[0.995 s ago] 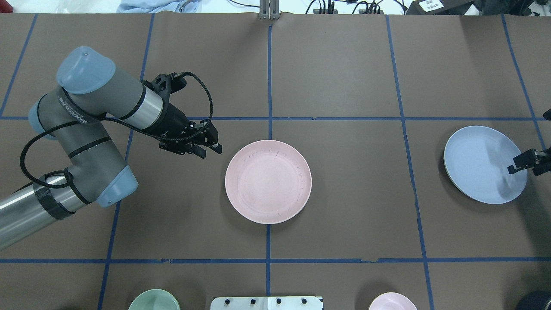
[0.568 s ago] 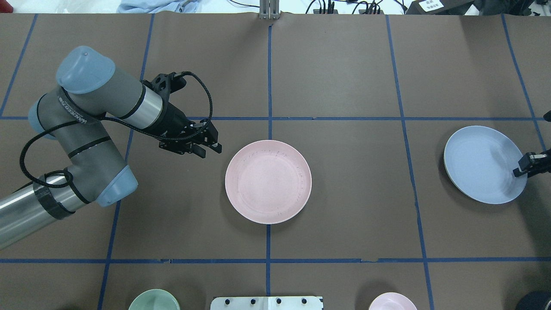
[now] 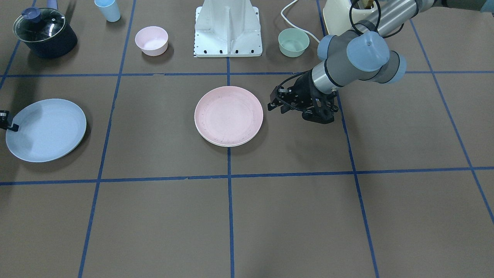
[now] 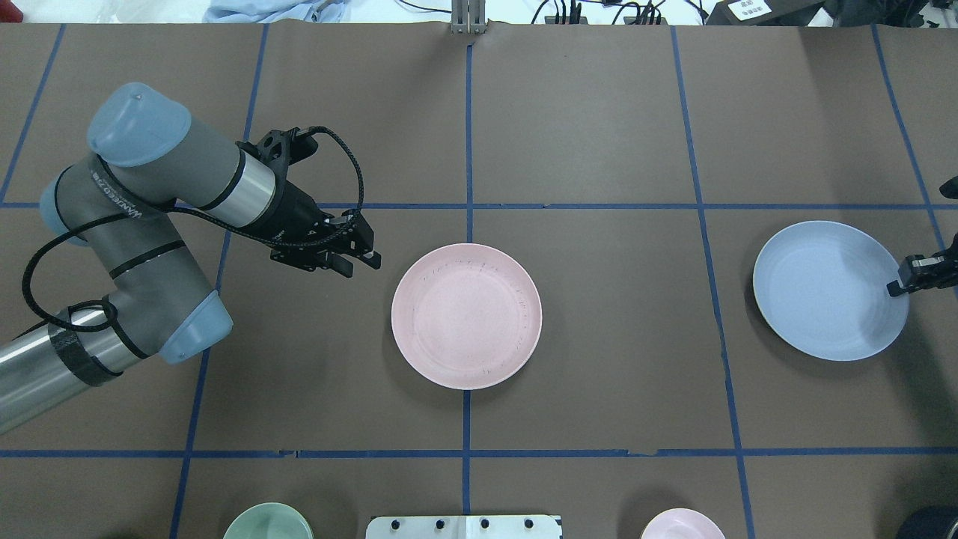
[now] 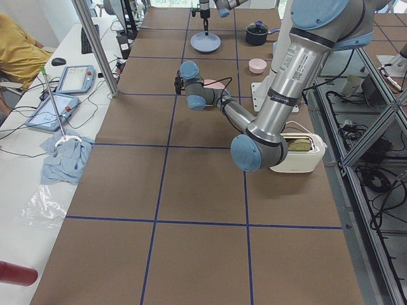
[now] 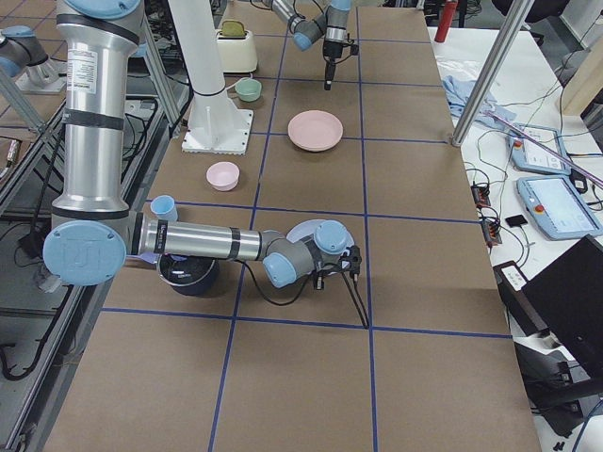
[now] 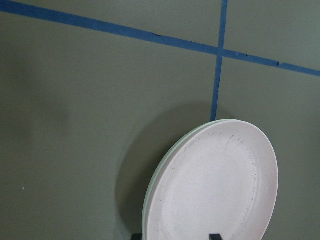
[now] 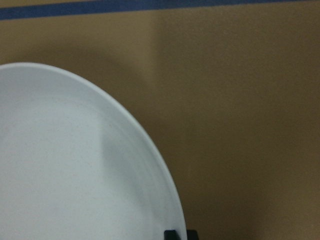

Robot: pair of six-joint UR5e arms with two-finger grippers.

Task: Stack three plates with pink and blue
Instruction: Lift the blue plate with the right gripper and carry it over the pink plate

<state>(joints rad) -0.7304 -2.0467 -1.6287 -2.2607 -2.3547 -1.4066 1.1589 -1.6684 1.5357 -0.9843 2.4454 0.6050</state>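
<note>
The pink plate (image 4: 466,316) lies at the table's middle on top of a cream-white plate whose rim (image 3: 227,146) shows just below it. My left gripper (image 4: 363,258) hovers open beside the pink plate's left edge in the overhead view, holding nothing; its two fingertips stand apart at the bottom of the left wrist view. The blue plate (image 4: 829,290) is far to the right. My right gripper (image 4: 897,287) is shut on its rim (image 8: 172,220).
Along the robot's side stand a green bowl (image 3: 293,41), a small pink bowl (image 3: 151,39), a lidded dark pot (image 3: 43,31), a blue cup (image 3: 107,9), a toaster (image 3: 339,15) and the white robot base (image 3: 227,27). Blue tape lines grid the brown table.
The blue plate has shifted left toward the table's middle in my right gripper's hold. My left arm has drawn back slightly, away from the pink plate.
</note>
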